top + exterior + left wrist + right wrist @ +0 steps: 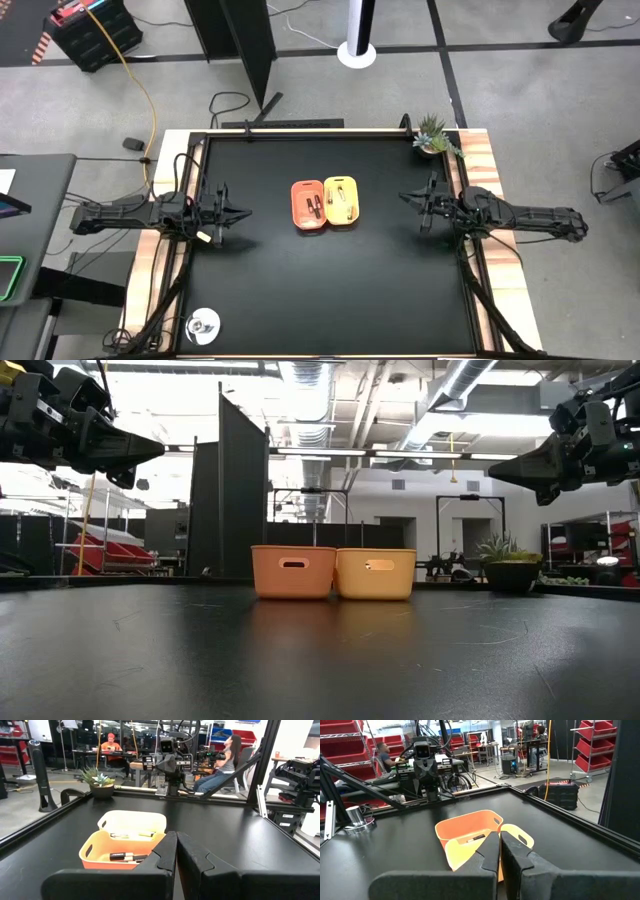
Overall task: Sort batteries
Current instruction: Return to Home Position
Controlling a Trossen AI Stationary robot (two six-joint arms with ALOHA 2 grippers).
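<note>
An orange tray [307, 205] and a yellow tray [342, 200] stand side by side at the table's middle. Dark slim batteries [126, 856] lie inside the orange tray; silvery-grey ones [131, 835] lie inside the yellow tray. My left gripper [246, 213] hovers shut above the table, left of the trays, pointing at them. My right gripper [403, 197] hovers shut to the right of the trays, also pointing at them. Both are raised well above the table in the low view, left [160, 450] and right [492, 472]. Neither holds anything.
A round silvery object [204, 325] sits on a white disc near the table's near left corner. A small potted plant [434, 135] stands at the far right corner. Bare black tabletop [330, 290] surrounds the trays. People sit at benches beyond the table.
</note>
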